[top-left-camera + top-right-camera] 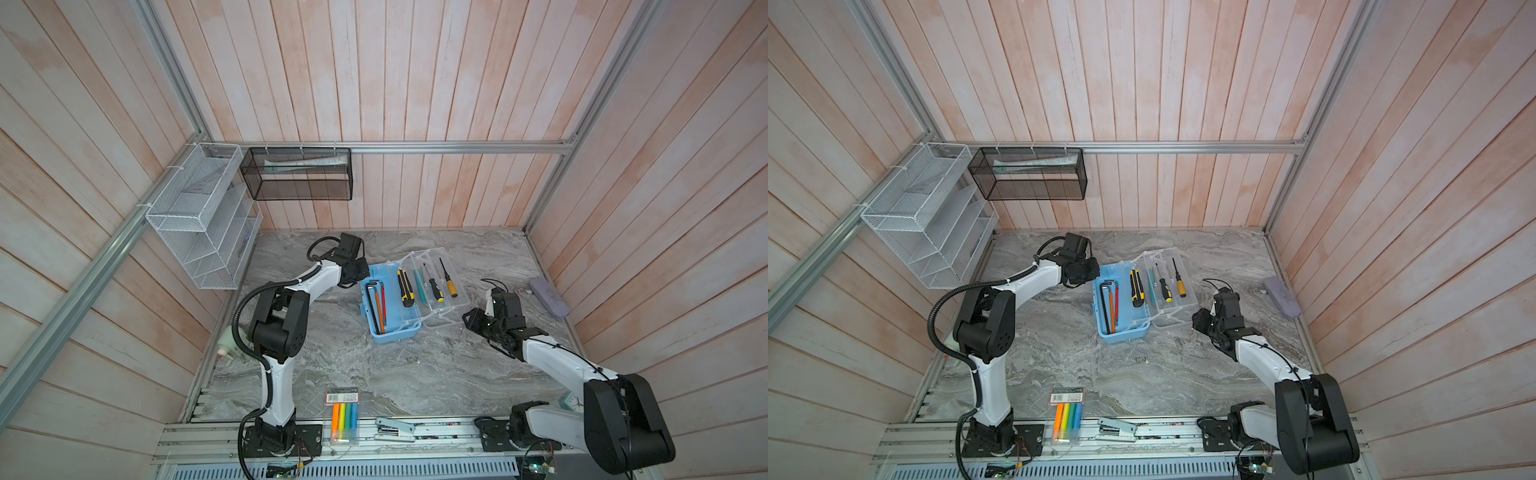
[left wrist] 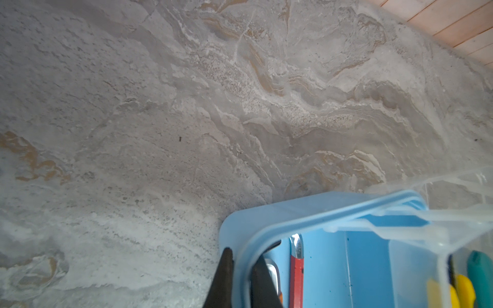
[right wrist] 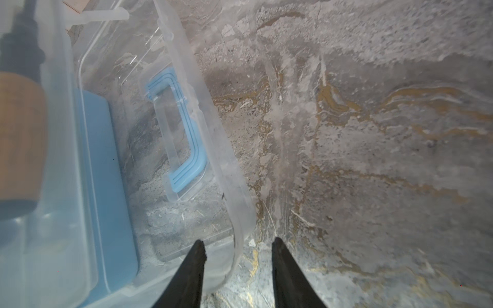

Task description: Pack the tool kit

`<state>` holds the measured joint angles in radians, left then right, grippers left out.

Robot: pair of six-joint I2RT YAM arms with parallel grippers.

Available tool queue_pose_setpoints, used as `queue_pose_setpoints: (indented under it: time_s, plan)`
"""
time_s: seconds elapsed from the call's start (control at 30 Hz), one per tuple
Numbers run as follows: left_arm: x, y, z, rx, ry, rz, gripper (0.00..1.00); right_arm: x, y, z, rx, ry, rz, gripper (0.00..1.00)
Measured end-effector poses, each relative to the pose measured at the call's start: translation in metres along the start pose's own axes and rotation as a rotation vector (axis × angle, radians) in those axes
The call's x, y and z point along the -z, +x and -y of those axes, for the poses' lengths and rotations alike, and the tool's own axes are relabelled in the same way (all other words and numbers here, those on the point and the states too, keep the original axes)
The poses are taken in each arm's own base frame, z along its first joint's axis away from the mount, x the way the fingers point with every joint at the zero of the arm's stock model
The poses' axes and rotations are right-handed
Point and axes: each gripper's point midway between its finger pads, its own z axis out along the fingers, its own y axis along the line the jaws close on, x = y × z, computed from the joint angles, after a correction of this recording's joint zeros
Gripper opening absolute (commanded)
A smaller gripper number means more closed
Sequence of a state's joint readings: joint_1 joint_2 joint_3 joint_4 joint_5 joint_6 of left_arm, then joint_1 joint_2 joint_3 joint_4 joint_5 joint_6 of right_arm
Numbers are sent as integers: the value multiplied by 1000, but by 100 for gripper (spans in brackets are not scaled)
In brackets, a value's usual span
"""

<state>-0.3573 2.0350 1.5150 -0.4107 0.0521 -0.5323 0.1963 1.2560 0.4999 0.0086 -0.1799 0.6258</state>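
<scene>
The tool kit [image 1: 399,334] [image 1: 1125,334], a light blue box, stands open mid-table with hex keys and a red tool inside. Its clear inner tray [image 1: 455,270] holds a utility knife and screwdrivers. The clear lid [image 1: 446,320] [image 3: 186,88] hangs open toward the right, and its blue handle [image 3: 186,170] shows through it. My left gripper [image 1: 360,276] [image 1: 1094,274] [image 2: 244,266] is shut on the box's blue rim [image 2: 306,210] at its far left corner. My right gripper [image 1: 469,318] [image 1: 1198,318] [image 3: 238,244] is open and straddles the lid's outer edge; one finger [image 3: 198,256] is inside the lid, the other outside.
A marker pack [image 1: 344,415] and a stapler [image 1: 395,428] lie at the front edge. A grey-lilac case [image 1: 548,297] sits by the right wall. A white mesh rack [image 1: 199,216] and a black mesh basket [image 1: 299,174] hang at the back left.
</scene>
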Motion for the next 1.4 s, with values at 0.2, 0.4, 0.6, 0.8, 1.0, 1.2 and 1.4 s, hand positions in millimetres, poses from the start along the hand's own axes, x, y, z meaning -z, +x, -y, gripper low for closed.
queue_pose_setpoints:
  time_s: [0.2, 0.4, 0.6, 0.8, 1.0, 1.2, 1.4]
  plan:
    - [0, 0, 0, -6, 3, -1, 0, -11, -3, -4, -12, -43, -6, 27]
    - [0, -1, 2, -8, 15, 0, 0, -12, -8, -5, -9, -59, 9, 15]
    - [-3, 0, 0, -3, 27, 10, 0, -12, -11, -4, -21, -63, 25, 0]
    - [-4, -1, 3, -1, 54, 17, 0, -9, -9, -4, -26, -71, 36, 0]
    - [-4, 4, 13, -18, 70, 13, 0, 13, -12, -6, -23, -64, 76, 0]
    - [-3, 10, 25, -40, 75, 14, 0, 44, -19, -18, 49, -15, 184, 0]
    - [-3, 9, 25, -36, 61, 24, 0, 70, -26, -62, 212, 68, 291, 0]
